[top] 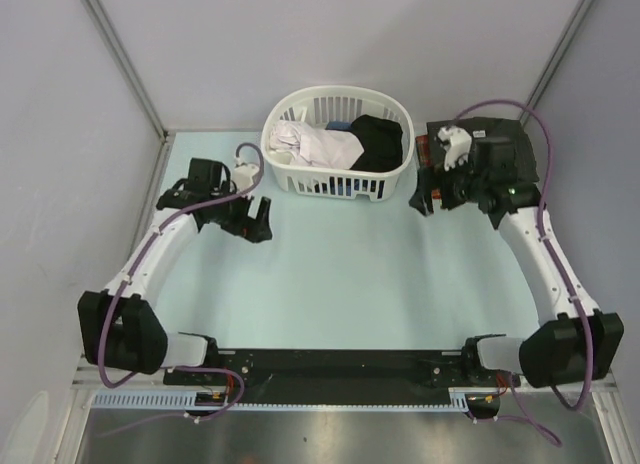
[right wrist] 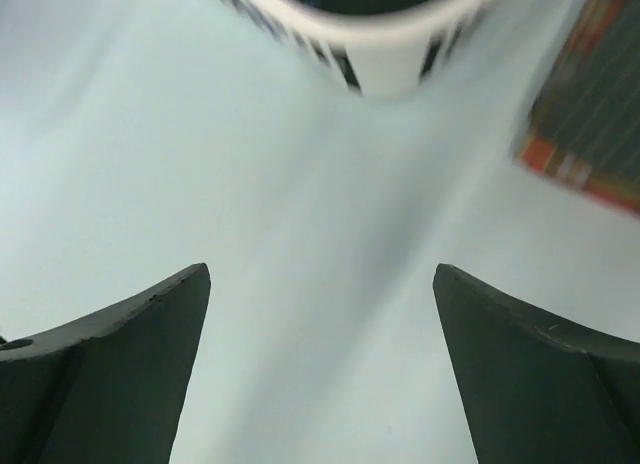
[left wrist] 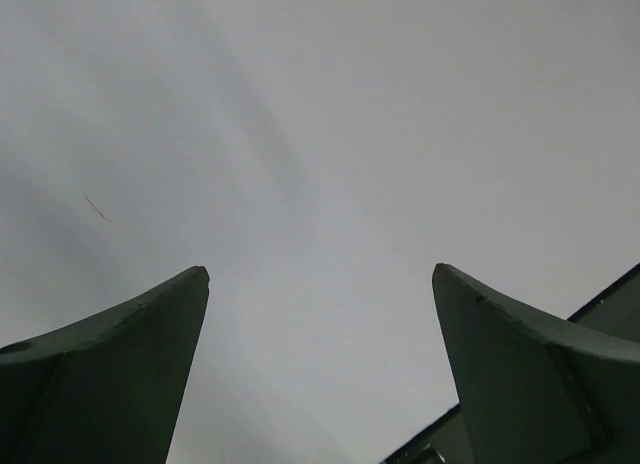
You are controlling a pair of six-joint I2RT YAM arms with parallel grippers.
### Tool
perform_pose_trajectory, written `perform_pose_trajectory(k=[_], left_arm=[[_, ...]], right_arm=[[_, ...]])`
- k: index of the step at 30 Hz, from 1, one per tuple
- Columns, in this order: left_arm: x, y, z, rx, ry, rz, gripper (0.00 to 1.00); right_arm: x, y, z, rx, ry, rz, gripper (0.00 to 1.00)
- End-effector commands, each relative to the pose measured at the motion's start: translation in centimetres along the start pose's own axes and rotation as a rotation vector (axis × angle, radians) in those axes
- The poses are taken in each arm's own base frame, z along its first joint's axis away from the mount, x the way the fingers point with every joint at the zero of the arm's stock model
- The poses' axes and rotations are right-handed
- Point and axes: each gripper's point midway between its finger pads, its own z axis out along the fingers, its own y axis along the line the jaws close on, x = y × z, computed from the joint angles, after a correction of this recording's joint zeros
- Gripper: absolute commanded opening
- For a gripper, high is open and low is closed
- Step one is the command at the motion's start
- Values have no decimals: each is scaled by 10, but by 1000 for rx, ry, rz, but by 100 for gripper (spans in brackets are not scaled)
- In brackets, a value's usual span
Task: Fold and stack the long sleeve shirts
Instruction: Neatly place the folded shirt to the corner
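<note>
Just right of the white laundry basket (top: pixel 335 184), the pinstriped shirt (right wrist: pixel 600 74) appears folded atop the plaid shirt (right wrist: pixel 575 169), so stacking looks done (garments (top: pixel 325 144) inside the basket may remain). Left end effector (left wrist: pixel 320 274) and right end effector (right wrist: pixel 320 274) hang spread, empty, above the desk (top: pixel 350 274).

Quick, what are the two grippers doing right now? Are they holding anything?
Left gripper: open, holding nothing.
Right gripper: open, holding nothing.
</note>
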Motion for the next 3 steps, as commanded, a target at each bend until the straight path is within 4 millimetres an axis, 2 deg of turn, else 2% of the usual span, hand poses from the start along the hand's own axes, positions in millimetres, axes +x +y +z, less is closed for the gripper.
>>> perform_pose_trajectory(k=[1,3], left_arm=[[18,0,-6,-52,-40,16,99],[18,2,-8,-74,-57,11,99]], right_arm=[[38,-7,-24,72,6,61,100],[51,-13,-31,99,5,82,100]])
